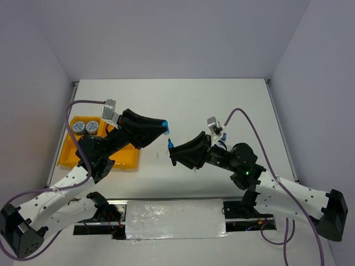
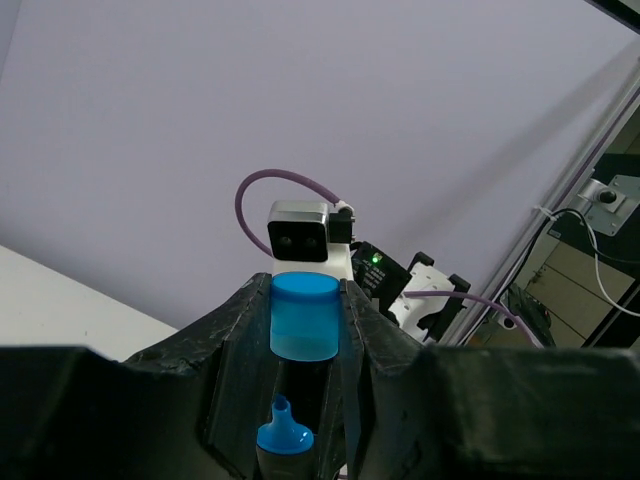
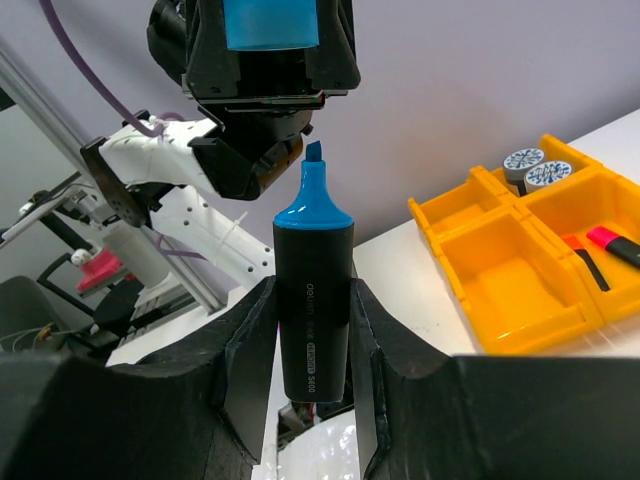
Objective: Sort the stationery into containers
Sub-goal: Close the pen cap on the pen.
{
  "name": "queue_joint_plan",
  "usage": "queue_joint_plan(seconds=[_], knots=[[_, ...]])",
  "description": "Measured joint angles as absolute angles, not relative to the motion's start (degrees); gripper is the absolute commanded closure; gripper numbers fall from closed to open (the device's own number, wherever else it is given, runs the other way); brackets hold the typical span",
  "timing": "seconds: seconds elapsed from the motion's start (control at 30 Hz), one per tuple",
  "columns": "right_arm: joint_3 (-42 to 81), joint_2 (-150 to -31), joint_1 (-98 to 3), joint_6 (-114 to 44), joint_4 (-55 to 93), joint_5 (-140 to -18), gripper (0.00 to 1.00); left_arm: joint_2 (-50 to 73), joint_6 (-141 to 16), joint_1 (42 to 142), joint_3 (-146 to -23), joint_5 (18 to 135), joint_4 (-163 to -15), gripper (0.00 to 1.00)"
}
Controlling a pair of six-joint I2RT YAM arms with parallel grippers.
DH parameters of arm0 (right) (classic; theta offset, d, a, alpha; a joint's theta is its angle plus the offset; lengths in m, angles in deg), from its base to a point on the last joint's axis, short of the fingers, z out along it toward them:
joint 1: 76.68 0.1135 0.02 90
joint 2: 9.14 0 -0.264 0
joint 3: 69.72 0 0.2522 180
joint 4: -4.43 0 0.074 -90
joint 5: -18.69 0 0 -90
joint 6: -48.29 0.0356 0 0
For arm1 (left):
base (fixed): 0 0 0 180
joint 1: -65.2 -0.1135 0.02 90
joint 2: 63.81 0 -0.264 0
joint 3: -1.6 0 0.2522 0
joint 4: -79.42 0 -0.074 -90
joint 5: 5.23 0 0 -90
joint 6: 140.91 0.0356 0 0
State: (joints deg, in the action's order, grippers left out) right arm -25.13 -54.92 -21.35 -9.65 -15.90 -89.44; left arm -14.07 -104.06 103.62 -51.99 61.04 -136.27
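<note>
My left gripper (image 1: 165,128) is shut on a loose blue marker cap (image 2: 305,316), held in the air above the table. Facing it, my right gripper (image 3: 312,295) is shut on a black marker (image 3: 313,320) whose bare blue tip (image 1: 170,144) points at the cap with a small gap between them. The yellow-orange tray (image 1: 71,159) sits at the table's left, partly under my left arm. Two round blue-and-white tins (image 1: 85,127) lie in its far compartment. In the right wrist view, a pink-capped marker (image 3: 618,243) and an orange-capped one (image 3: 576,246) lie in another compartment of the tray (image 3: 470,215).
The white table (image 1: 222,105) is walled in by pale panels on three sides. Purple cables loop from both wrist cameras. A shiny plate (image 1: 175,219) lies between the arm bases at the near edge.
</note>
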Motion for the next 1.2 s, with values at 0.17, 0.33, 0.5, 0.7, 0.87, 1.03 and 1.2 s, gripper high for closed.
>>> queue_joint_plan(seconds=[0.17,0.33,0.5,0.7,0.87,1.03,1.2], knots=[[-24.61,-54.87,-21.35,-10.07,-15.11,-89.46,0.87,-14.27,-103.78,103.62,-51.97,60.36,-136.36,1.0],[-22.95,-54.87,-21.35,-10.7,-14.7,-89.46,0.87,-14.31,-103.36,103.62,-51.38,60.28,-135.9,1.0],[-21.68,-54.96,-21.35,-11.32,-14.04,-89.5,0.87,-14.31,-102.68,103.62,-51.36,60.04,-134.72,1.0],[-20.56,-55.9,-21.5,-11.62,-13.03,-89.09,0.87,-14.14,-102.18,103.62,-51.36,58.92,-134.85,0.98],[-19.6,-56.88,-22.22,-11.58,-12.82,-89.4,0.87,-14.05,-102.2,103.66,-51.25,57.59,-135.03,0.98],[-18.31,-57.02,-23.01,-11.56,-12.47,-90.64,0.87,-14.03,-102.18,103.68,-51.21,56.98,-135.09,0.96],[-15.32,-58.37,-23.49,-11.62,-10.72,-93.05,0.87,-14.07,-102.22,103.9,-50.6,57.13,-138.22,0.92]])
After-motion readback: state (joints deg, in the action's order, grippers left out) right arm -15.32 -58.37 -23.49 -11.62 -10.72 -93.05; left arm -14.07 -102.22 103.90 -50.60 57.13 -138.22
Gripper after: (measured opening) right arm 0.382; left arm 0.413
